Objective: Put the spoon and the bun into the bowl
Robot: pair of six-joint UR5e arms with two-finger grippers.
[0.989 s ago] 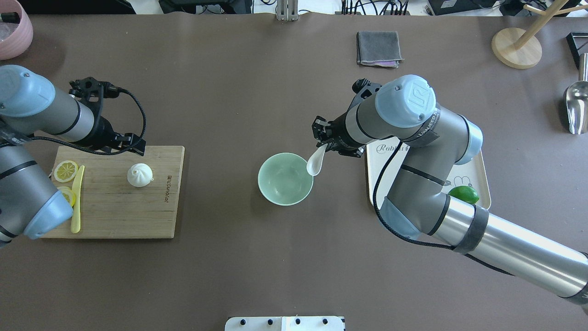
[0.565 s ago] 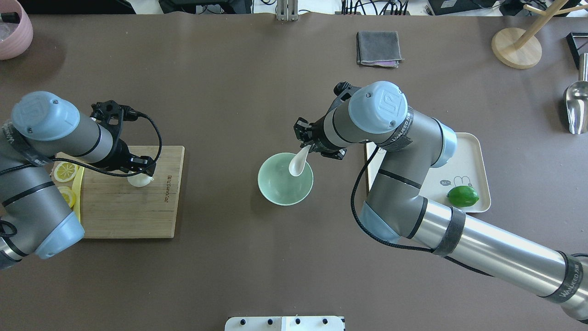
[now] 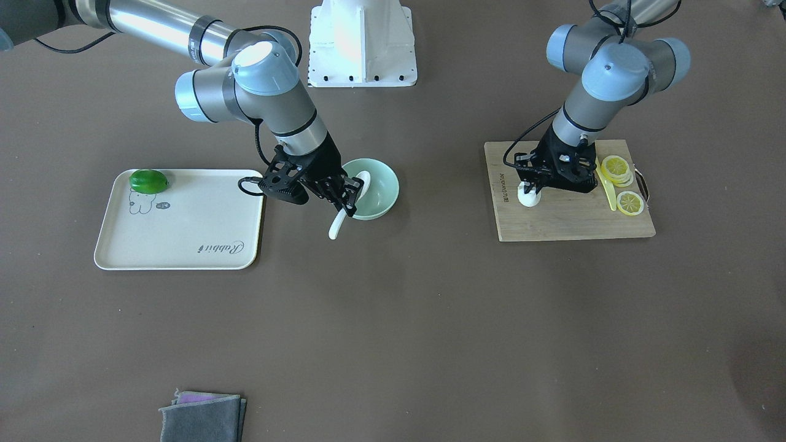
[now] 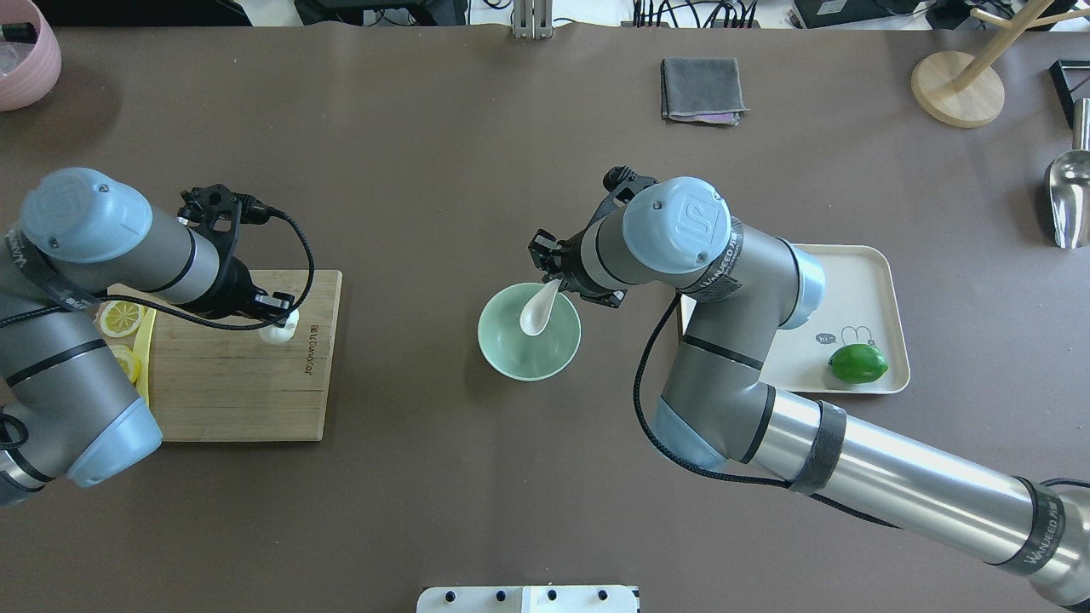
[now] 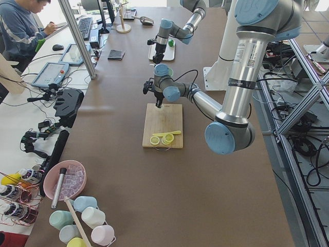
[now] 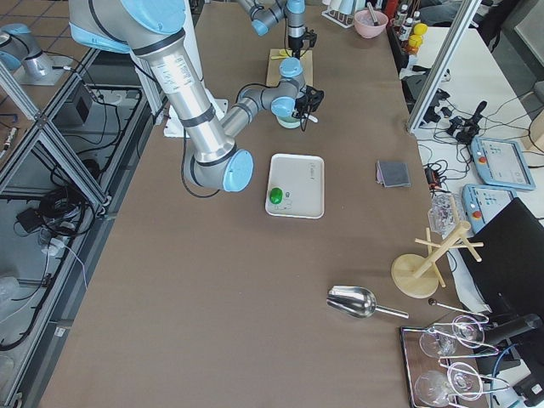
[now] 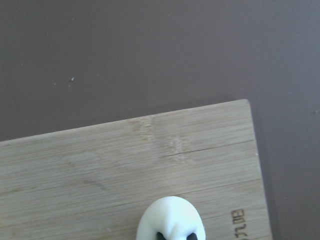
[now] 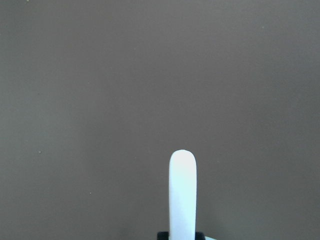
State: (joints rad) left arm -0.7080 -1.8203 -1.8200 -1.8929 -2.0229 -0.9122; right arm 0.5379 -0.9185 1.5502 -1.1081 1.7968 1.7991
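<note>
The pale mint-green bowl (image 4: 502, 353) stands at the table's middle; it also shows in the front view (image 3: 385, 191). My right gripper (image 4: 552, 277) is shut on the handle of the cream-white spoon (image 4: 536, 314), whose scoop hangs tilted over the bowl's inside. The right wrist view shows only the handle (image 8: 182, 192) against the table. My left gripper (image 4: 278, 313) is shut on the white bun (image 4: 278, 332) at the far right part of the wooden cutting board (image 4: 230, 392). The bun shows between dark fingertips in the left wrist view (image 7: 170, 217).
Lemon slices (image 4: 122, 317) and a thin yellow knife (image 4: 146, 358) lie at the board's left end. A cream tray (image 4: 851, 289) with a green lime (image 4: 858, 363) lies right of the bowl. A grey cloth (image 4: 702, 89), a wooden stand (image 4: 956, 88) and a metal scoop (image 4: 1068, 200) lie farther off.
My right gripper carried the spoon left from the bowl's rim to over its inside. My left gripper came down onto the bun, closed on it, and shifted it to the right on the board.
</note>
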